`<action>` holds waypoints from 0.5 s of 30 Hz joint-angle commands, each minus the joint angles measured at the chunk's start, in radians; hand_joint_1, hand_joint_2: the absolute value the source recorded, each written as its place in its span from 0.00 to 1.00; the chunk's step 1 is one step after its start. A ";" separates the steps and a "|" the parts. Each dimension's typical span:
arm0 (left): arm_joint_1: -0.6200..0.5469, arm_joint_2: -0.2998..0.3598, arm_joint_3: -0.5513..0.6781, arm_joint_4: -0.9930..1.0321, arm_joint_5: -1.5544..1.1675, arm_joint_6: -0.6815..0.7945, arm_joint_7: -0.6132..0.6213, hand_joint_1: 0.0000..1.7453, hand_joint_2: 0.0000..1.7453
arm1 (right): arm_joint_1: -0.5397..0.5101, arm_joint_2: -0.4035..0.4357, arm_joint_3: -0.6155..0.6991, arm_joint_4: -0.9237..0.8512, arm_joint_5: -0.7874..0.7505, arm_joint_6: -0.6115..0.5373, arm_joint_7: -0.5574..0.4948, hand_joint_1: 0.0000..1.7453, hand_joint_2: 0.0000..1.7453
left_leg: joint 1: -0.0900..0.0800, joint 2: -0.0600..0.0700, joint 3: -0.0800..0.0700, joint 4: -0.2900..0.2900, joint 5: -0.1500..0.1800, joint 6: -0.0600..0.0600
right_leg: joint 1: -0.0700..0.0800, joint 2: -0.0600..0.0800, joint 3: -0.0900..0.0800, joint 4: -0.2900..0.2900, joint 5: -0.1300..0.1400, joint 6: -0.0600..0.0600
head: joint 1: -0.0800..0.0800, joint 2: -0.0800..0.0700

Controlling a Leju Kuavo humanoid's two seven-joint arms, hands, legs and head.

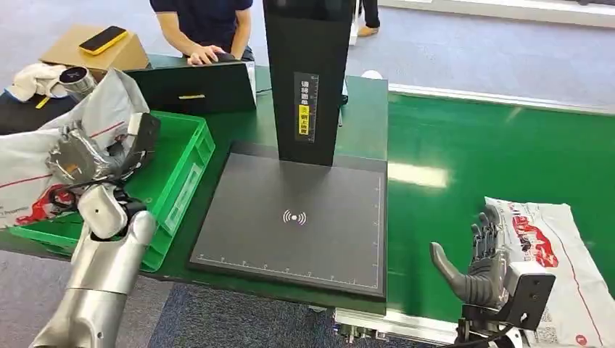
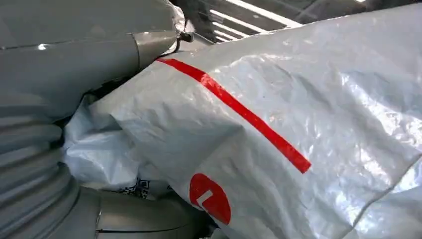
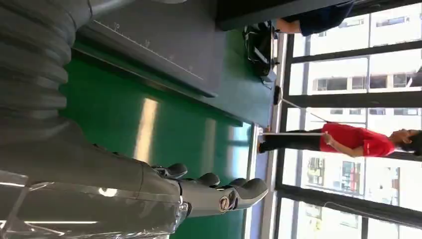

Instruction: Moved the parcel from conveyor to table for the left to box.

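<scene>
Left hand [image 1: 87, 156] raised over green crate [image 1: 190, 163], grasping white red-striped parcel [image 1: 32, 156]. Right hand [image 1: 480, 264] released, fingers spread, above conveyor [image 1: 493, 152] beside second parcel [image 1: 562, 268]; red print unreadable.

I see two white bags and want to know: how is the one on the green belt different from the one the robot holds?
The parcel on the conveyor lies flat and smooth on the belt; the held parcel is crumpled, up over the green crate. The left hand grips the held parcel; the right hand, fingers spread, sits beside the parcel on the conveyor. Both are white plastic mailers with red print.
</scene>
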 commanded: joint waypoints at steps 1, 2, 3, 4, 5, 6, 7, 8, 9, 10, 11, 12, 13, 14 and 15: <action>-0.182 0.041 0.165 0.463 0.067 -0.138 -0.017 0.00 1.00 | -0.040 0.005 0.033 0.059 -0.003 -0.010 0.006 0.00 1.00 | 0.002 0.001 0.004 -0.003 0.001 -0.004 | 0.001 0.000 0.005 -0.004 0.001 -0.001 | 0.001 0.000; -0.178 0.042 0.163 0.461 0.065 -0.134 -0.018 0.00 1.00 | -0.039 0.004 0.033 0.057 -0.003 -0.011 0.006 0.00 1.00 | 0.001 0.003 0.002 -0.001 0.000 -0.002 | 0.001 0.002 0.002 -0.002 0.001 -0.001 | 0.000 0.000; -0.176 0.041 0.169 0.463 0.073 -0.142 -0.028 0.00 1.00 | -0.038 0.002 0.034 0.056 -0.004 -0.012 0.008 0.00 1.00 | 0.001 0.005 0.003 -0.002 0.000 -0.003 | 0.001 0.004 0.002 -0.002 0.001 -0.001 | 0.000 0.000; -0.173 0.039 0.174 0.457 0.081 -0.136 -0.038 0.00 1.00 | -0.038 0.001 0.035 0.056 -0.005 -0.012 0.009 0.00 1.00 | 0.001 0.004 0.001 -0.001 0.000 -0.002 | 0.001 0.004 0.000 -0.001 0.001 -0.001 | 0.000 0.000; -0.170 0.038 0.174 0.454 0.081 -0.133 -0.042 0.00 1.00 | -0.038 0.000 0.035 0.056 -0.005 -0.013 0.010 0.00 1.00 | 0.001 0.004 0.002 -0.001 0.000 -0.003 | 0.001 0.003 0.002 -0.002 0.001 -0.001 | 0.000 0.000; -0.167 0.035 0.175 0.451 0.082 -0.130 -0.041 0.00 1.00 | -0.041 0.000 0.036 0.058 -0.006 -0.013 0.011 0.00 1.00 | 0.001 0.003 0.002 -0.001 0.000 -0.003 | 0.001 0.002 0.002 -0.002 0.000 -0.001 | 0.000 0.000; -0.164 0.035 0.173 0.447 0.081 -0.123 -0.045 0.00 1.00 | -0.041 -0.001 0.039 0.060 -0.006 -0.013 0.011 0.00 1.00 | 0.001 0.003 0.000 -0.001 0.000 -0.002 | 0.000 0.002 0.000 -0.001 0.001 -0.001 | 0.000 0.000; -0.161 0.032 0.175 0.442 0.084 -0.115 -0.050 0.00 1.00 | -0.042 -0.002 0.041 0.061 -0.006 -0.014 0.011 0.00 1.00 | 0.001 0.002 0.001 -0.001 0.000 -0.003 | 0.001 0.002 0.001 -0.002 0.000 -0.001 | 0.000 0.000; -0.159 0.030 0.177 0.439 0.088 -0.103 -0.057 0.00 1.00 | -0.043 -0.004 0.045 0.062 -0.007 -0.015 0.013 0.00 1.00 | 0.001 0.003 0.002 -0.002 0.000 -0.004 | 0.001 0.002 0.003 -0.003 0.001 -0.002 | 0.000 0.000; -0.156 0.027 0.179 0.432 0.092 -0.082 -0.068 0.00 1.00 | -0.043 -0.005 0.046 0.062 -0.007 -0.016 0.014 0.00 1.00 | 0.001 0.002 0.000 -0.001 0.000 -0.002 | 0.000 0.002 0.000 -0.002 0.001 -0.001 | 0.000 0.000; -0.153 0.023 0.185 0.421 0.103 -0.053 -0.082 0.00 1.00 | -0.042 -0.006 0.048 0.060 -0.008 -0.017 0.015 0.00 1.00 | 0.001 0.002 0.001 -0.001 0.000 -0.003 | 0.001 0.002 0.001 -0.002 0.001 -0.001 | 0.000 0.000; -0.147 0.018 0.192 0.409 0.122 0.014 -0.126 0.00 1.00 | -0.042 -0.010 0.052 0.057 -0.009 -0.020 0.017 0.00 1.00 | 0.001 0.002 0.000 -0.001 0.000 -0.003 | 0.001 0.002 0.000 -0.002 0.001 -0.001 | 0.000 0.000; -0.141 0.014 0.193 0.396 0.131 0.051 -0.155 0.00 1.00 | -0.042 -0.011 0.052 0.056 -0.011 -0.022 0.019 0.00 1.00 | 0.001 0.002 0.001 -0.001 0.000 -0.003 | 0.001 0.001 0.001 -0.002 0.001 -0.002 | 0.000 0.000; -0.131 -0.001 0.216 0.365 0.189 0.132 -0.236 0.00 1.00 | -0.042 -0.015 0.053 0.054 -0.012 -0.025 0.020 0.00 1.00 | 0.001 0.002 -0.001 -0.001 0.000 -0.002 | 0.000 0.001 -0.001 -0.001 0.001 -0.001 | 0.000 0.000; -0.119 -0.009 0.225 0.350 0.246 0.172 -0.317 0.00 1.00 | -0.041 -0.021 0.055 0.051 -0.018 -0.028 0.024 0.00 1.00 | 0.001 0.001 0.000 -0.001 0.000 -0.003 | 0.000 0.001 0.000 -0.002 0.001 -0.001 | 0.000 0.000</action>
